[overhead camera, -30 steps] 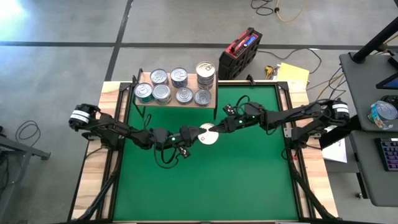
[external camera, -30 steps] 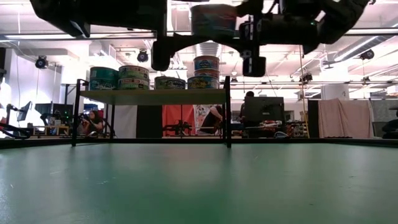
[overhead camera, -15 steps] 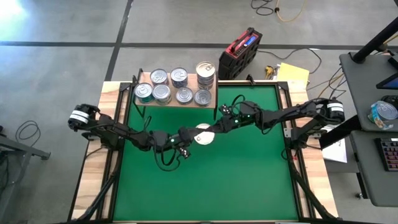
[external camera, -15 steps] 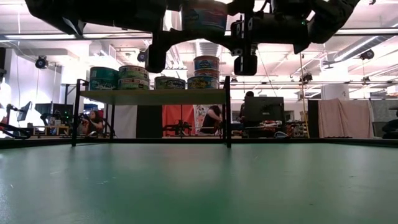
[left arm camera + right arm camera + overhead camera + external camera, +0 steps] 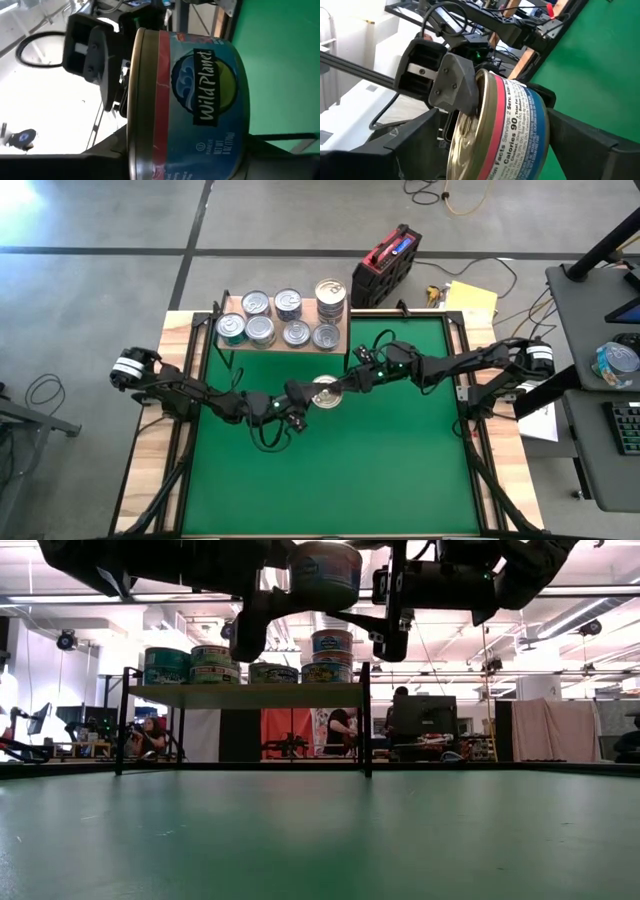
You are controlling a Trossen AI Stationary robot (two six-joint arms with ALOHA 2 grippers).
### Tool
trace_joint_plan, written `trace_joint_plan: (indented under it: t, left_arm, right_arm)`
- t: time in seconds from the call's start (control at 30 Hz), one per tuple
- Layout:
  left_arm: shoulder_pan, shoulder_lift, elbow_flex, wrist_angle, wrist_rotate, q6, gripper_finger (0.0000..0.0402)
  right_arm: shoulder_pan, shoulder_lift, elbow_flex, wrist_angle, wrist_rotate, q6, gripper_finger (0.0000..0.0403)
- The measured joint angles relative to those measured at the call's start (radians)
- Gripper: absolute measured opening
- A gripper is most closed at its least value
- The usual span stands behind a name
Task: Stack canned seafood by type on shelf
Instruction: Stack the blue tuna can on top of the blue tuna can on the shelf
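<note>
One tin of canned seafood (image 5: 325, 392), blue-sided with a red band, hangs above the middle of the green mat. My left gripper (image 5: 312, 394) reaches it from the table's left and is shut on it. My right gripper (image 5: 340, 388) comes from the right and is open, with one finger (image 5: 395, 145) on the lid side and one on the base side of the tin (image 5: 515, 130). The shelf (image 5: 232, 304) stands at the mat's far edge. Several tins (image 5: 270, 320) rest on it, and a short stack (image 5: 330, 295) stands at its right end. My left gripper pinches the tin between its two fingers, one grey pad (image 5: 453, 86) on the lid (image 5: 470, 122) and the other at the base. The fingers come level from the table's left. The tin (image 5: 323, 573) is lifted clear of the mat, upright with its lid up.
The green mat (image 5: 330, 470) lies open below and in front of both arms. The shelf's black legs (image 5: 365, 720) stand at the far edge. Beyond the table are a red and black case (image 5: 385, 265) and yellow paper (image 5: 470, 298).
My left gripper has shut on the tin, taking hold of it in the air. My right gripper, which held the tin before, has opened and let go. The tin has stayed lifted and sits more level than before.
</note>
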Motion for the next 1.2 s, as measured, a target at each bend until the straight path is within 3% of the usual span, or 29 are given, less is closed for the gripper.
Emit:
trace_joint_plan:
  t: [0.27,0.53,0.9,1.2]
  left_arm:
    - [-0.001,0.002,-0.002,0.131,-0.010,-0.008,0.0168]
    - [-0.001,0.002,-0.004,0.153,-0.029,-0.050,0.0168]
    - [0.000,-0.002,0.000,0.155,-0.163,-0.040,0.0168]
    - [0.000,-0.002,0.000,0.162,-0.196,-0.134,0.0168]
  right_arm:
    - [0.000,-0.003,0.000,0.011,0.002,-0.020,0.0329]
    - [0.000,-0.003,0.000,0.009,0.017,-0.026,0.0329]
    - [-0.010,-0.080,-0.004,-0.033,0.001,-0.034,0.0333]
    - [-0.010,-0.138,-0.005,-0.205,0.028,-0.251,0.0324]
